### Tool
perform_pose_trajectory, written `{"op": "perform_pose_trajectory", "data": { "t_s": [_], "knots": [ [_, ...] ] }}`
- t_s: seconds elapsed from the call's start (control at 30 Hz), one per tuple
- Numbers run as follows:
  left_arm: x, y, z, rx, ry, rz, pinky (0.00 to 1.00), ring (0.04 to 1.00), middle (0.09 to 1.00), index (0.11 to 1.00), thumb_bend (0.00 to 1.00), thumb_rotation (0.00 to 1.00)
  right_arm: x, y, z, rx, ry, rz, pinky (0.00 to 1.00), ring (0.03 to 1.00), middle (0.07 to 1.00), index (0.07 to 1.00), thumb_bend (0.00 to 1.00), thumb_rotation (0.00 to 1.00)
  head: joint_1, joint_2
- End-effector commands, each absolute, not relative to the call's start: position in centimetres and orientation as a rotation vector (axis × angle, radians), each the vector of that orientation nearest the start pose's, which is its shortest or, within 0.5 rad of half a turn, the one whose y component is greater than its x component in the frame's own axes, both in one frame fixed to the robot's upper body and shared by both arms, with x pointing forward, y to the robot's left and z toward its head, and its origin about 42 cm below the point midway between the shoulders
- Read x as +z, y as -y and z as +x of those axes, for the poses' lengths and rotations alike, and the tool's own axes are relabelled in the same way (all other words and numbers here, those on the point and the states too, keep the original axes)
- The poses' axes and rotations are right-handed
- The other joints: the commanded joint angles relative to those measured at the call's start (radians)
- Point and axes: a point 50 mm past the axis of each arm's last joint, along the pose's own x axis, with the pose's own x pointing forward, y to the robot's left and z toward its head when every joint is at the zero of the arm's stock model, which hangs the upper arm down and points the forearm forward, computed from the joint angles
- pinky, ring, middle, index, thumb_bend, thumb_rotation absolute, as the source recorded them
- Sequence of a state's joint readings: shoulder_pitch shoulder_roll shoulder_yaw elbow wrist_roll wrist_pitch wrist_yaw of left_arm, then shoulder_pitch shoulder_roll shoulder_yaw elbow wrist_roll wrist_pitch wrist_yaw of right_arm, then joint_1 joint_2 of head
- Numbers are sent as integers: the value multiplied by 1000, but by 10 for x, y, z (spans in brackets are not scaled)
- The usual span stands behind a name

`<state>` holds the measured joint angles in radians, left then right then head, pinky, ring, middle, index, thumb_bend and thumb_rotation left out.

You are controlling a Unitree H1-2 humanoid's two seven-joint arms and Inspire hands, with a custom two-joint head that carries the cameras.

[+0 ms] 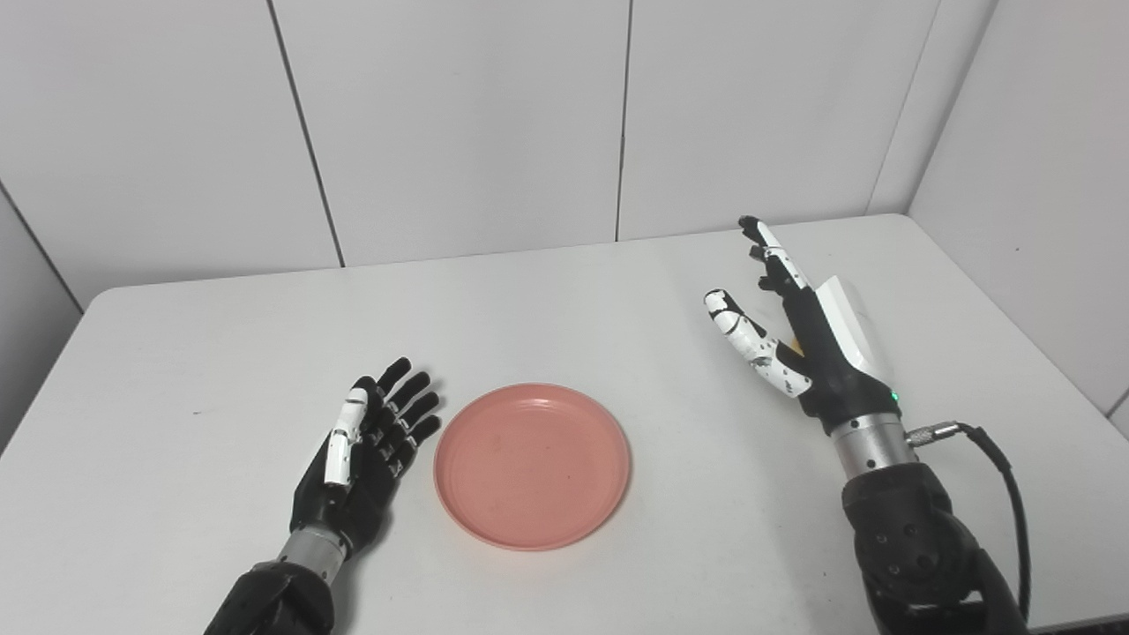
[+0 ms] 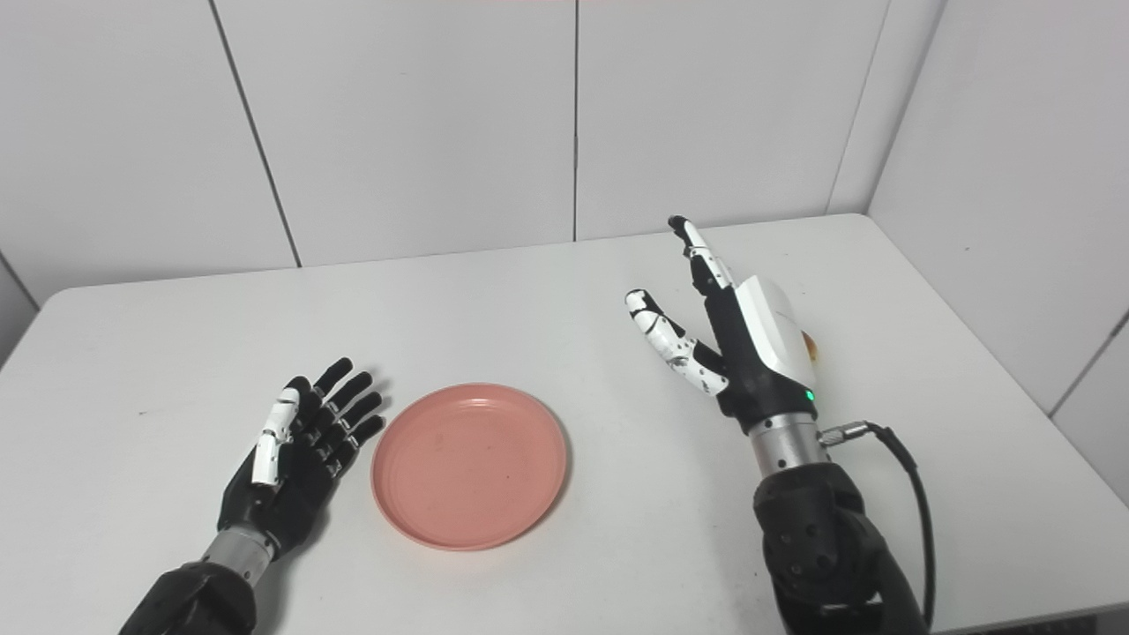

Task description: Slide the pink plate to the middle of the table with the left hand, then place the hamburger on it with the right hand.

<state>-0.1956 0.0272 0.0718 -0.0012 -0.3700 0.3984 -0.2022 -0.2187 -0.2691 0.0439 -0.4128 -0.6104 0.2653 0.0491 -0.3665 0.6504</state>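
Two hands are hovering over the white table (image 1: 564, 291), each spread wide and holding nothing. The left hand (image 1: 366, 445) is lying low near the table's left part, toward the near edge, palm turned toward the pink plate (image 1: 532, 465), its fingers (image 1: 414, 401) stretched out flat and stopping just beside the plate's left rim; whether they are touching the rim cannot be told. The pink plate is sitting flat and bare, roughly midway between the left and right edges and nearer the front edge than the back one. The right hand (image 2: 736, 326) is standing upright over the right part of the table, well apart from the plate, fingers pointing up toward the back edge and thumb angled out toward the middle. Only a small orange-brown sliver of the hamburger (image 2: 807, 346) is showing behind the right hand, toward the right edge; the hand is hiding the rest.
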Motion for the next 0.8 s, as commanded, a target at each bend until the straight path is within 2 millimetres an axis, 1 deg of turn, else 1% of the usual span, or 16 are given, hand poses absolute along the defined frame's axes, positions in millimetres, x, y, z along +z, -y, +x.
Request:
{"op": "perform_pose_trajectory", "data": {
  "t_s": [0.0,0.07,0.2,0.23,0.3,0.33,0.4,0.43,0.5,0.53,0.63,0.7,0.77],
  "knots": [
    [135,-209,344,-288,-147,-350,913,912,914,905,318,1000,287,258,320,-194,446,-883,764,871,937,940,646,830,-6,-3],
    [135,-210,344,-291,-148,-347,909,910,913,904,318,1000,292,264,320,-221,436,-940,761,870,936,931,666,818,-10,-3],
    [133,-215,345,-300,-147,-354,925,916,921,913,318,1000,306,279,316,-305,386,-1072,743,861,922,923,734,709,-36,-3],
    [133,-215,345,-302,-146,-356,927,916,920,912,319,1000,308,283,316,-321,377,-1094,737,856,917,920,754,682,-36,-3],
    [133,-217,346,-302,-146,-358,928,916,920,911,320,1000,309,292,317,-351,353,-1129,732,855,915,919,769,667,-45,-4],
    [133,-218,346,-302,-146,-358,926,915,919,909,321,1000,310,296,317,-369,343,-1147,728,856,914,916,779,635,-45,-4],
    [133,-218,346,-303,-146,-359,920,911,914,904,323,1000,311,304,317,-407,326,-1178,690,833,898,904,805,600,-50,-5],
    [133,-219,347,-303,-146,-361,917,910,912,902,323,1000,311,308,317,-424,317,-1188,679,822,889,897,824,561,-56,-8],
    [133,-220,347,-305,-145,-363,924,915,917,906,323,1000,311,315,316,-450,294,-1204,695,828,889,897,843,512,-59,-9],
    [133,-220,347,-306,-145,-362,925,917,919,908,323,1000,310,318,316,-455,286,-1209,701,832,891,899,846,504,-59,-9],
    [132,-221,347,-304,-144,-369,925,918,918,906,323,1000,306,332,319,-477,229,-1230,708,849,903,912,846,506,-63,-11],
    [132,-221,348,-303,-145,-375,922,912,911,901,321,1000,302,340,320,-493,201,-1243,711,855,909,918,868,545,-63,-11],
    [132,-222,348,-303,-147,-379,920,910,909,901,321,1000,297,346,323,-505,183,-1246,715,857,910,923,883,557,-63,-11]
  ]
}}
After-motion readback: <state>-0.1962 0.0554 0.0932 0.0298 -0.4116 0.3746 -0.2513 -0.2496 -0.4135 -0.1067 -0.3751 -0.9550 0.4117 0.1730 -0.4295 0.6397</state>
